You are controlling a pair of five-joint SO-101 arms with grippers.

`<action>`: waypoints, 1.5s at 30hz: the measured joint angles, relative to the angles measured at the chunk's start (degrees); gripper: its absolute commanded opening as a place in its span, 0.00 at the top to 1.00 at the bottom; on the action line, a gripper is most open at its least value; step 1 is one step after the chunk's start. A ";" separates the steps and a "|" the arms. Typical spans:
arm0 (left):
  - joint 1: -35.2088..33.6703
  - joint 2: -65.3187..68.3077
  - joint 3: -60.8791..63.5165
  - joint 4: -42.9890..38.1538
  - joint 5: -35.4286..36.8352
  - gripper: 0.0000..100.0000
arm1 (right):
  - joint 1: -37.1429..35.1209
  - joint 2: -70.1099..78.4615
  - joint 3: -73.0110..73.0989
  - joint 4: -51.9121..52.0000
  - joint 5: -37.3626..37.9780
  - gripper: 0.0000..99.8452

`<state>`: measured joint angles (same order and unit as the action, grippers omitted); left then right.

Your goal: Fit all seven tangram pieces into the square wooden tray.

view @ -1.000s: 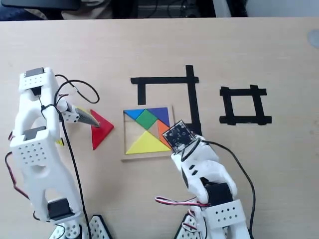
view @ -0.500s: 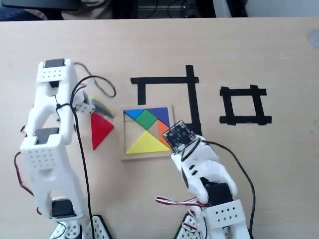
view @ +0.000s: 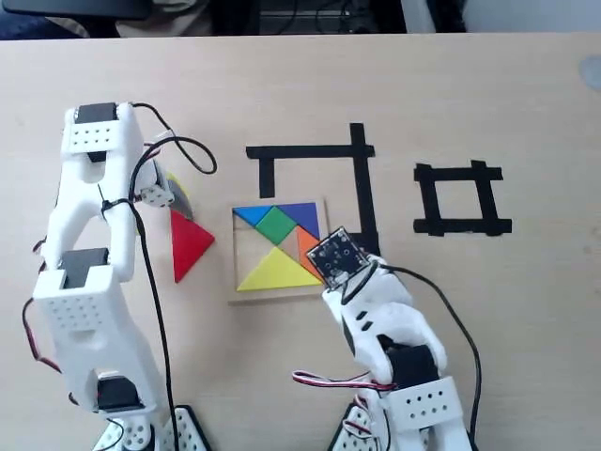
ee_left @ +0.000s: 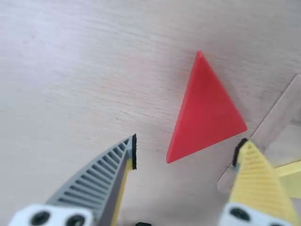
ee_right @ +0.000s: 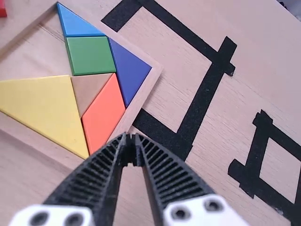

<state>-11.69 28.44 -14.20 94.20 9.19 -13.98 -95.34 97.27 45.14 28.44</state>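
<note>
A red triangle [view: 190, 244] [ee_left: 205, 111] lies flat on the table just left of the square wooden tray [view: 246, 293]. The tray [ee_right: 148, 84] holds a yellow triangle [view: 274, 271] [ee_right: 44, 108], blue triangle [ee_right: 74, 23], green square [view: 276, 225] [ee_right: 91, 55], dark blue piece [ee_right: 129, 69], tan triangle [ee_right: 92, 89] and orange piece [ee_right: 103, 118]. My left gripper [ee_left: 184, 153] [view: 172, 195] is open, hovering beside the red triangle's far end, with nothing held. My right gripper [ee_right: 130, 149] is shut and empty over the tray's near right corner.
Black tape outlines mark the table: an open square [view: 315, 160] behind the tray and a smaller box [view: 460, 198] to the right. The tray's left part [view: 248, 245] is bare wood.
The left arm swung toward the back of the table and its gripper turned, now pointing down beside the red triangle. The right arm and the pieces have not moved.
</note>
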 measured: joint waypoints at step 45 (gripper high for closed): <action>4.13 -12.22 32.44 -30.33 3.08 0.62 | 0.00 0.00 0.00 0.00 0.00 0.99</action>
<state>-7.56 16.22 18.24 63.87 12.26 -13.98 -95.34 97.27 45.14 28.44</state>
